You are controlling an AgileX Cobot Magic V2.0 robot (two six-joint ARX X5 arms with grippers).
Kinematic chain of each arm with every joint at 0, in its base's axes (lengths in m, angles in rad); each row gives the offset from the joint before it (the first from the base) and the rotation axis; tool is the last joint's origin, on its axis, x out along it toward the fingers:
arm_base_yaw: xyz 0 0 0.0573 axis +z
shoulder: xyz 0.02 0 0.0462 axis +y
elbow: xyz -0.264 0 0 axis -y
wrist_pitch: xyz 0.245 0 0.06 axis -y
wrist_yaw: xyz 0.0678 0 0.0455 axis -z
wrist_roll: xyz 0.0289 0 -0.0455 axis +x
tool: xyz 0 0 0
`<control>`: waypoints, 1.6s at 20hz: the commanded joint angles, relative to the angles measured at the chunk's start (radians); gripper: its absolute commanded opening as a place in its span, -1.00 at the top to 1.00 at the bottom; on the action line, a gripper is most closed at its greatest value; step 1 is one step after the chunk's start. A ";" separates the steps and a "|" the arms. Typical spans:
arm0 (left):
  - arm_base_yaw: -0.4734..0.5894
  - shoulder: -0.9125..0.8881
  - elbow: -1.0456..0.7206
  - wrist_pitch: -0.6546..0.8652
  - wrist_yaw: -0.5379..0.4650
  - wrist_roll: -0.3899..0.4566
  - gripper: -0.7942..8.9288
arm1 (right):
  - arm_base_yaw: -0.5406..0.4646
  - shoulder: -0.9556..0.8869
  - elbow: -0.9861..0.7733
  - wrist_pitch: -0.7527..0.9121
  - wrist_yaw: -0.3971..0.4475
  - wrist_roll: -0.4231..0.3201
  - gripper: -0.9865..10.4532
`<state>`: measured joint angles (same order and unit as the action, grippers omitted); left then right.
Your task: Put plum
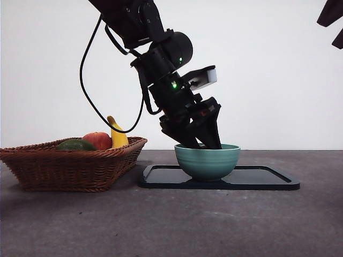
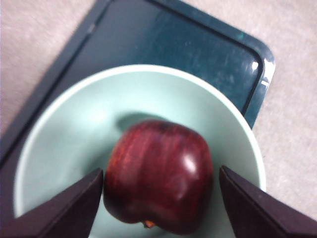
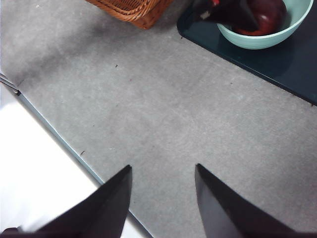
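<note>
Step in hand: grasp. Left tool (image 1: 206,140) is down inside the mint-green bowl (image 1: 207,160), which sits on the dark tray (image 1: 268,179). The plum (image 2: 159,176) lies in the bowl, apparently on its floor. In the left wrist view the jaws stand spread on either side of the plum, with a sliver of gap on each side, so the tool has yet to grip and holds nothing.

Next move, as I judge it: close the jaws on the plum and lift it out, without clipping the bowl rim.

Plum orientation: nearly round, no clear long axis. A small stub shows at its near edge, so one end probably points sideways toward the wrist camera.

Right tool (image 3: 161,198) waits over bare table (image 3: 148,114), jaws apart, empty.

Wicker basket (image 1: 75,166) beside the tray holds the apple (image 1: 98,140), banana (image 1: 117,134) and green fruit (image 1: 76,145).
</note>
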<state>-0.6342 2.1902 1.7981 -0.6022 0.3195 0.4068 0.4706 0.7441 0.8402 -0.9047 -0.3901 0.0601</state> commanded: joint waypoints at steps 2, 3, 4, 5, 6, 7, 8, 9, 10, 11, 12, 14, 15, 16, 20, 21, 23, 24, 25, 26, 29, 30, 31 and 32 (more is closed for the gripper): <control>-0.014 0.043 0.031 0.006 0.003 0.024 0.06 | 0.007 0.005 0.007 0.006 -0.003 0.011 0.47; -0.014 0.046 0.031 0.006 0.003 0.024 0.06 | 0.007 0.005 0.007 0.006 -0.003 0.011 0.47; -0.014 0.049 0.031 0.008 0.003 0.024 0.07 | 0.007 0.005 0.007 0.006 -0.003 0.011 0.47; -0.014 0.051 0.031 0.011 0.003 0.024 0.07 | 0.007 0.005 0.007 0.006 -0.003 0.011 0.47; -0.014 0.051 0.031 0.014 0.003 0.024 0.07 | 0.007 0.005 0.007 0.006 -0.003 0.011 0.47; -0.014 0.051 0.031 0.018 0.002 0.024 0.10 | 0.007 0.005 0.007 0.006 -0.003 0.011 0.47; -0.014 0.051 0.031 0.021 0.002 0.024 0.19 | 0.007 0.005 0.007 0.006 -0.003 0.011 0.47; -0.014 0.051 0.031 0.022 0.002 0.024 0.32 | 0.007 0.005 0.007 0.006 -0.003 0.011 0.47; -0.014 0.051 0.031 0.021 0.002 0.023 0.40 | 0.007 0.005 0.007 0.006 -0.003 0.011 0.47; -0.014 0.051 0.031 0.021 0.002 0.022 0.41 | 0.007 0.005 0.007 0.006 -0.003 0.011 0.47; -0.014 0.051 0.031 0.020 0.002 0.022 0.41 | 0.007 0.005 0.007 0.006 -0.003 0.010 0.47; -0.014 0.049 0.034 0.017 0.002 0.008 0.41 | 0.007 0.005 0.007 0.006 -0.003 0.010 0.47; -0.011 0.044 0.040 0.014 0.002 -0.012 0.40 | 0.007 0.005 0.007 0.006 -0.003 0.010 0.47; -0.011 0.038 0.046 0.011 0.002 -0.018 0.40 | 0.007 0.005 0.007 0.006 -0.003 0.010 0.47; 0.009 -0.024 0.083 0.005 0.003 -0.065 0.40 | 0.007 0.005 0.007 0.007 -0.003 0.010 0.47; 0.018 -0.043 0.104 -0.011 0.003 -0.083 0.40 | 0.007 0.005 0.007 0.007 -0.003 0.010 0.47; 0.036 -0.084 0.138 -0.038 0.003 -0.114 0.40 | 0.007 0.005 0.007 0.007 -0.003 0.010 0.47; 0.046 -0.107 0.148 -0.042 0.003 -0.129 0.40 | 0.007 0.005 0.007 0.007 -0.003 0.010 0.47; 0.060 -0.140 0.152 -0.042 0.003 -0.153 0.40 | 0.007 0.005 0.007 0.007 -0.003 0.010 0.47; 0.072 -0.171 0.153 -0.042 0.003 -0.176 0.40 | 0.007 0.005 0.007 0.007 -0.003 0.010 0.47; 0.120 -0.280 0.153 -0.087 0.003 -0.195 0.40 | 0.007 0.005 0.007 0.007 -0.003 0.010 0.47; 0.138 -0.315 0.153 -0.109 0.003 -0.195 0.40 | 0.007 0.005 0.007 0.007 -0.003 0.010 0.47; 0.160 -0.355 0.153 -0.137 0.003 -0.195 0.39 | 0.007 0.005 0.007 0.007 -0.003 0.010 0.47; 0.184 -0.390 0.153 -0.164 0.003 -0.195 0.39 | 0.007 0.005 0.007 0.007 -0.003 0.010 0.47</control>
<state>-0.4450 1.7985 1.9236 -0.7757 0.3191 0.2188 0.4706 0.7441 0.8402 -0.9043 -0.3901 0.0601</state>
